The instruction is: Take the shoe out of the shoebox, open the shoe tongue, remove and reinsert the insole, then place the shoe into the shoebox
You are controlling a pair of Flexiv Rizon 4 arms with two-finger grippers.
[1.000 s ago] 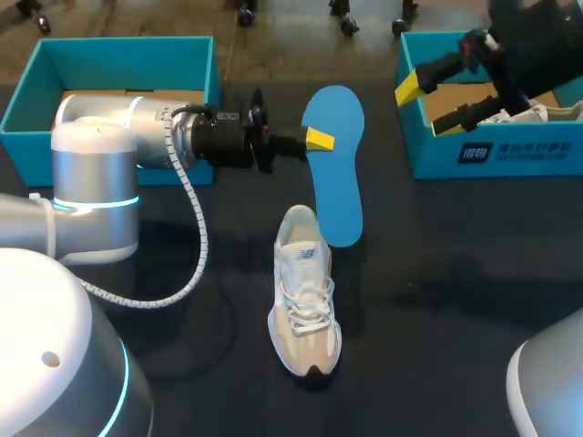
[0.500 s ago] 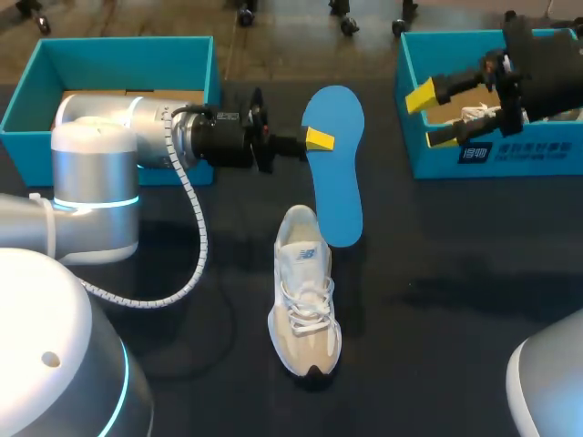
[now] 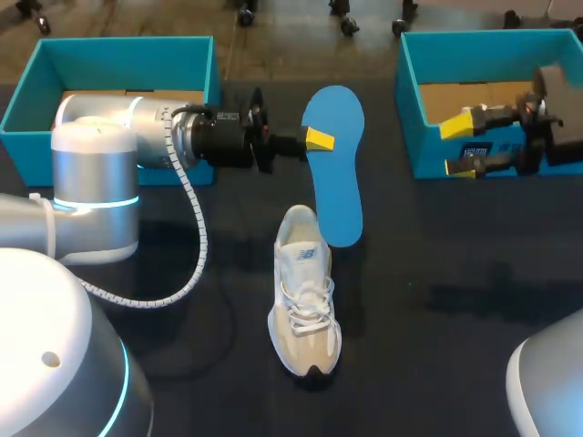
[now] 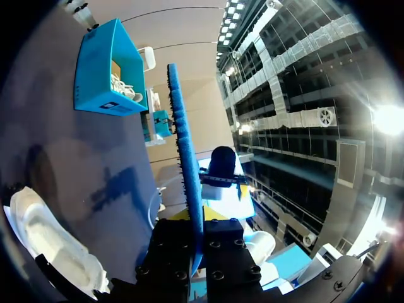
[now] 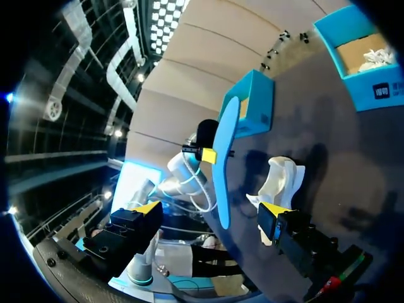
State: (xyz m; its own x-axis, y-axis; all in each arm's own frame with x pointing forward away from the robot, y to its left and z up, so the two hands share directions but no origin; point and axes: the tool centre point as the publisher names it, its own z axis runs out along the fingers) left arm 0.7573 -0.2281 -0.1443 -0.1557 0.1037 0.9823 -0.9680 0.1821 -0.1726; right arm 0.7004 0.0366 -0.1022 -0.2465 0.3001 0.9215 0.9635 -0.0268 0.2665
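Observation:
My left gripper (image 3: 319,139) is shut on the edge of the blue insole (image 3: 333,168) and holds it in the air above the table's middle. From the left wrist, the insole (image 4: 185,158) runs edge-on out from between the fingers. The white and beige shoe (image 3: 305,291) (image 4: 44,233) lies on the dark table, its heel under the insole's lower end and its toe toward the front. It shows beside the gripper too. My right gripper (image 3: 463,146) stands open and empty in front of the right shoebox (image 3: 414,137). Its camera faces the insole (image 5: 224,164) and shoe (image 5: 281,180).
A second blue shoebox (image 3: 27,109) stands at the back left, behind my left arm (image 3: 96,173). The right shoebox (image 5: 360,95) holds brown paper and another white shoe (image 5: 375,58). Bare dark tabletop (image 3: 455,309) lies right of the shoe.
My right arm has swung down and to the right, from over the right shoebox to in front of its front wall, still open. Left arm, insole and shoe have not moved.

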